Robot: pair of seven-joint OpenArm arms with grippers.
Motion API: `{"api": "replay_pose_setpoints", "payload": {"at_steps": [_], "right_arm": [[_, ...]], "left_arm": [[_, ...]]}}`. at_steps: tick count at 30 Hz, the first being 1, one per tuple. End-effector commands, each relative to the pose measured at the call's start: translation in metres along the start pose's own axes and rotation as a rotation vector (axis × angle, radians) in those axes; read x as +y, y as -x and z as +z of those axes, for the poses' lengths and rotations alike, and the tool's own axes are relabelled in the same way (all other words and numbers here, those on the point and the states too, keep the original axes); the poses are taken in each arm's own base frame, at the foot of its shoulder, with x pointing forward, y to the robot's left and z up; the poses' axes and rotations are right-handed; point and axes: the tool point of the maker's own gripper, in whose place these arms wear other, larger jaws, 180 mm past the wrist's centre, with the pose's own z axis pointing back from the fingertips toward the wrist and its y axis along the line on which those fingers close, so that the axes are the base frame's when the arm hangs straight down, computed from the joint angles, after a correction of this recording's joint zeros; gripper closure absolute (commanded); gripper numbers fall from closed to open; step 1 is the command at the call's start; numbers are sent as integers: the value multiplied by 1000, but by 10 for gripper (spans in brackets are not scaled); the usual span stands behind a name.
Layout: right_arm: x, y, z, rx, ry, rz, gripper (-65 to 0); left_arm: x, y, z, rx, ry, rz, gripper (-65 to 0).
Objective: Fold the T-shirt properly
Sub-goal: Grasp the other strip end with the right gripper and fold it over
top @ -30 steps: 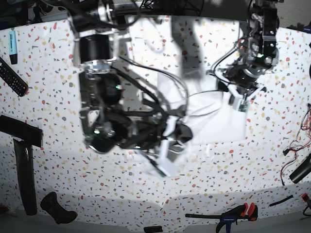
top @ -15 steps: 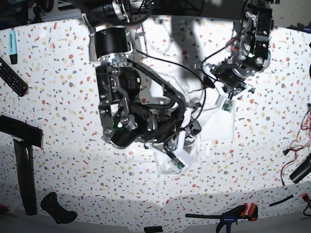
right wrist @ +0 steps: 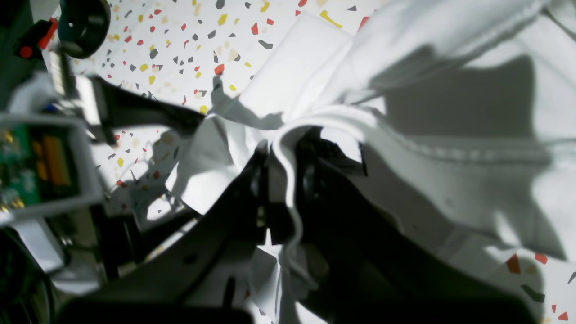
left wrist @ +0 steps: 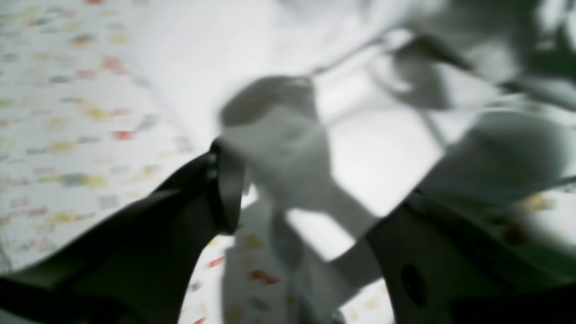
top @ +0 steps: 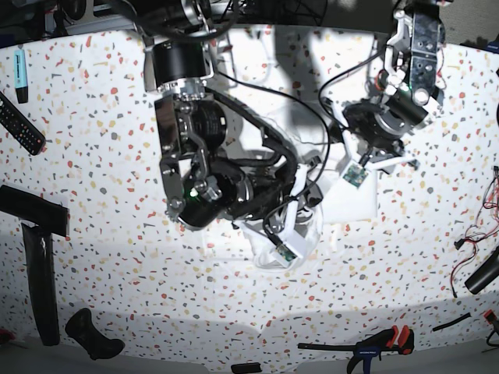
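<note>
The white T-shirt [top: 352, 204] lies bunched in the middle of the speckled table, mostly hidden under the two arms. My right gripper [top: 306, 199] is shut on a hemmed edge of the T-shirt [right wrist: 450, 90]; in the right wrist view the cloth rim runs between its dark fingers, where the gripper [right wrist: 288, 153] pinches it. My left gripper [top: 360, 157] hovers over the shirt's right part. In the blurred left wrist view the left gripper [left wrist: 315, 193] has its fingers apart, with a shaded fold of the T-shirt [left wrist: 279, 135] showing between them.
A remote [top: 19, 125] and a teal marker [top: 21, 74] lie at the far left. Black bars [top: 39, 265] and a black handle [top: 93, 333] sit at the left front. A clamp [top: 382, 341] lies at the front right, cables [top: 477, 234] at the right edge.
The right arm moved only slightly with the shirt edge in its grip. The left arm rose a little. The shirt was already bunched, and its right part has shifted left.
</note>
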Motion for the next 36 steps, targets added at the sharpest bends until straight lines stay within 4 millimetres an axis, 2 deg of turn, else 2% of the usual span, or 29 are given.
{"api": "replay_pose_setpoints", "payload": {"at_steps": [1,5,7,10,11,13,15,20,23,25,27,31,36], "right_arm": [[6,-23,3,-66,-22,21,0],[15,-25,4,-81,-70,5,0],[22,-30,5,-107,-112,-9,0],[33,-37,8,-145,-174,-29,0],[35,-37,8,-151,-185,-35,-59],[39,-36,8,-160,-209,-49,-208],[48,-32,8,-168,-251,-74,-293],[87,-22,8,-195,-421,-153,-298],[117,-26,14,-232,-557,-177,-297],[129,-32,19,-260,-615,-132,-297],[126,-39,20,-268,-602,-94,-297],[86,-56,19,-256,-418,7,-297],[39,-86,46,-339,-227,51,-297]], "left_arm": [[22,-4,5,1,-93,-4,-281],[97,34,30,169,-464,70,-281],[128,43,47,188,-615,114,-282],[158,50,65,187,-743,157,-282],[163,51,68,189,-760,157,-282],[168,52,71,193,-770,142,-282],[170,52,72,193,-773,136,-281],[164,53,66,188,-728,168,-282],[161,53,64,186,-708,183,-282],[160,53,64,187,-706,178,-281],[159,52,62,191,-688,152,-281],[156,51,59,194,-666,119,-282],[156,51,59,193,-665,119,-281]]}}
